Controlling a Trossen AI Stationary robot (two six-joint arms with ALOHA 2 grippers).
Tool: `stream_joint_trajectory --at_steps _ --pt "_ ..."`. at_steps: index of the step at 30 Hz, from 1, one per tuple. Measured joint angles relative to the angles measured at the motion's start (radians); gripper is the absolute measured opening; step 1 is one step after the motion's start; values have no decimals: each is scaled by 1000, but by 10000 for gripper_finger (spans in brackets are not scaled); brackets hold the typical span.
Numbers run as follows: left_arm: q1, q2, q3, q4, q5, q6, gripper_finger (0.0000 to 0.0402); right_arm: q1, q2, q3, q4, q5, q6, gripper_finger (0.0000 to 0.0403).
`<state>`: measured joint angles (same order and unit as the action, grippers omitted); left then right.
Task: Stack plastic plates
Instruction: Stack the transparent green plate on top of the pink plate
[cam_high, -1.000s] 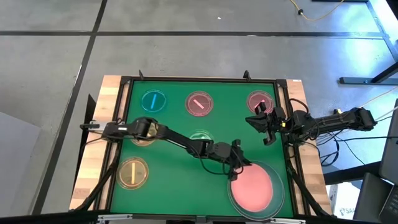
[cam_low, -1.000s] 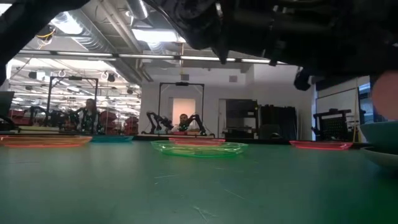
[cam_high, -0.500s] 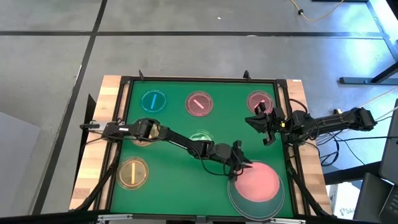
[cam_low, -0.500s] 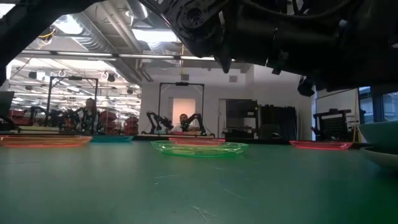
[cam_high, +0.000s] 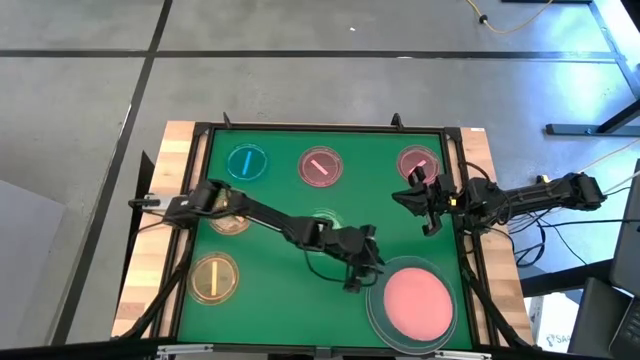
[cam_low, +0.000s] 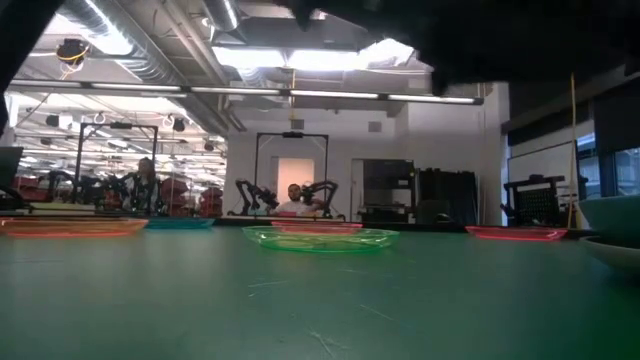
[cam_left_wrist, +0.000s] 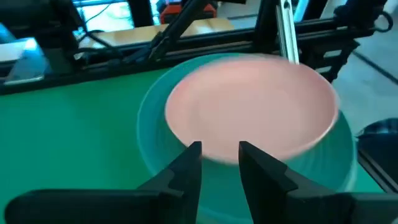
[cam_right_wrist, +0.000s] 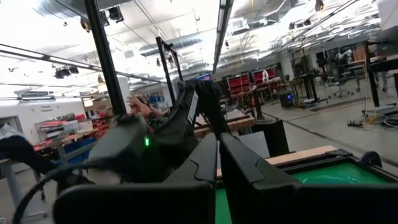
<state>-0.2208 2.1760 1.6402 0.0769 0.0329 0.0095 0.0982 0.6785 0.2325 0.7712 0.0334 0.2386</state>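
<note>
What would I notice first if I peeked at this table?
Probably the big pink plate near the front right corner of the green table, sitting on a larger teal plate. The left gripper hovers just beside it, its jaws a little apart and empty. Small see-through plates lie scattered around, like a blue one at the back left, while the right gripper waits by the right edge.

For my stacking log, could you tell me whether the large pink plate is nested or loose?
Nested: the pink plate sits inside a larger teal-grey plate.
</note>
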Motion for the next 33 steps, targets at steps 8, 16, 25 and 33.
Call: stream_joint_trajectory --at_steps 8,16,25,33 --pt "-62 -326 -455 182 -229 -7 100 0 0 0 -21 15 -11 17" --pt "-121 -593 -780 279 -309 1 100 0 0 0 -22 113 -12 17" --pt "-121 -644 -830 235 -323 28 100 0 1 0 -51 140 -39 17" --pt "-108 -611 -830 170 -328 32 100 0 46 0 -63 132 -55 17"
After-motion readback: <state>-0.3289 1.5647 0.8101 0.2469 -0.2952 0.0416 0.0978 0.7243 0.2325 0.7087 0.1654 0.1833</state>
